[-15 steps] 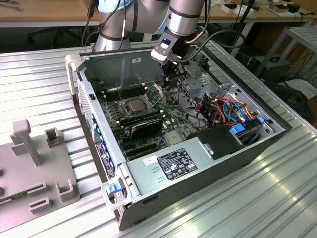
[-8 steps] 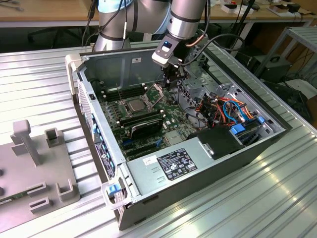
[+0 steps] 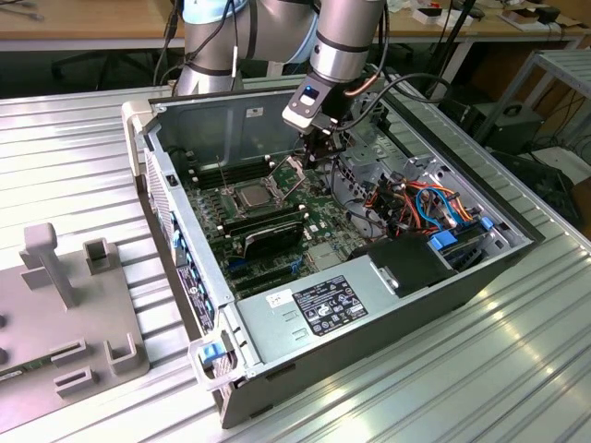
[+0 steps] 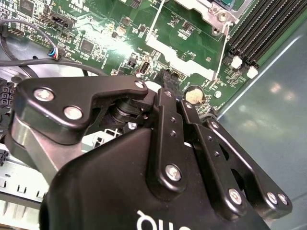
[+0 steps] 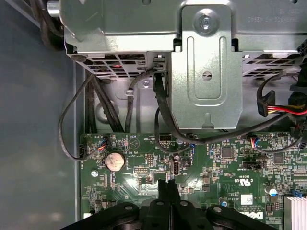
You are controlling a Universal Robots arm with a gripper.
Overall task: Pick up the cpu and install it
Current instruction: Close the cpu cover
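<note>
The cpu (image 3: 251,196) is a small silver-grey square lying flat in the socket on the green motherboard (image 3: 319,198) inside the open computer case (image 3: 175,231). The socket's metal frame (image 3: 294,170) stands tilted up just beyond it, and a corner of that frame (image 4: 199,9) appears in the second wrist view. My gripper (image 3: 315,157) hangs over the board to the exterior view's right of the socket, apart from the cpu. Its two black fingers (image 5: 163,191) are pressed together with nothing between them, their tips (image 4: 167,80) close above the board beside a coin battery (image 5: 115,161).
A long black card (image 3: 263,233) lies in front of the socket. Memory slots (image 4: 261,28) run along the board's edge. A drive cage (image 5: 206,72) with black cables (image 5: 163,110) and coloured wires (image 3: 416,198) crowds one side. A grey power supply (image 3: 323,306) and a grey fixture (image 3: 65,305) lie nearer.
</note>
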